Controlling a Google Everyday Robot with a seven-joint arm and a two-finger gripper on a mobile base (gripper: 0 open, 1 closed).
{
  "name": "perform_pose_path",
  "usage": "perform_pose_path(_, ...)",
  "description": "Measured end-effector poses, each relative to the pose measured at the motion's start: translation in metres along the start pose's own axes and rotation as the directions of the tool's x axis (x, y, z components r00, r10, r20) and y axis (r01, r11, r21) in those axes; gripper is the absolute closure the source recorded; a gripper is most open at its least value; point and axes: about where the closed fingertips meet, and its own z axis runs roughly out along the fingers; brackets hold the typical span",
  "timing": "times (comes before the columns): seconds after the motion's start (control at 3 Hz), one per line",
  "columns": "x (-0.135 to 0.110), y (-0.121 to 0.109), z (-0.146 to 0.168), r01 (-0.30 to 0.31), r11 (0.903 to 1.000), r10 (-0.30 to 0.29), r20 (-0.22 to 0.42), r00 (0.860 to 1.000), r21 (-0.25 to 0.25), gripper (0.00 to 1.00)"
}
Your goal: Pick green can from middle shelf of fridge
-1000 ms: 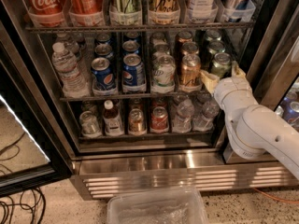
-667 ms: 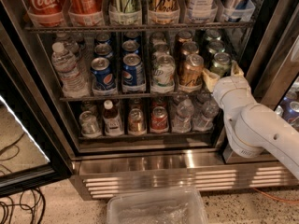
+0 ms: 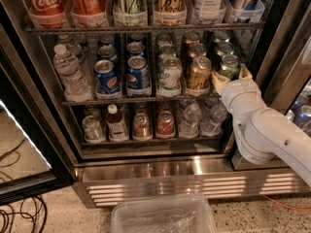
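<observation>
In the fridge [image 3: 170, 183], the middle shelf [image 3: 121, 101] carries, from left to right, a water bottle [image 3: 69, 72] and five front-to-back rows of cans; the green can [image 3: 228, 64] stands at the front of the rightmost row. The gripper [image 3: 232, 77] sits at the right end of this shelf, against the green can, with its arm [image 3: 272, 135] running down and right past the lower shelf [image 3: 126, 141]. A bin [image 3: 160, 212] lies on the floor before the fridge.

The gripper [image 3: 231, 77], at the right end of the middle shelf [image 3: 121, 100], covers the lower half of the green can [image 3: 228, 63].
</observation>
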Motion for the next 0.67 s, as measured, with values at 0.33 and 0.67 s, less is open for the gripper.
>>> perform_pose_path(0.33,-0.018,-0.009,0.003,-0.038,0.9992,0.039,0.051,0.998,-0.011,1.00)
perform_pose_path(0.67,-0.053,-0.017,-0.005,-0.083,0.9944,0.092,0.141,0.986,-0.065,1.00)
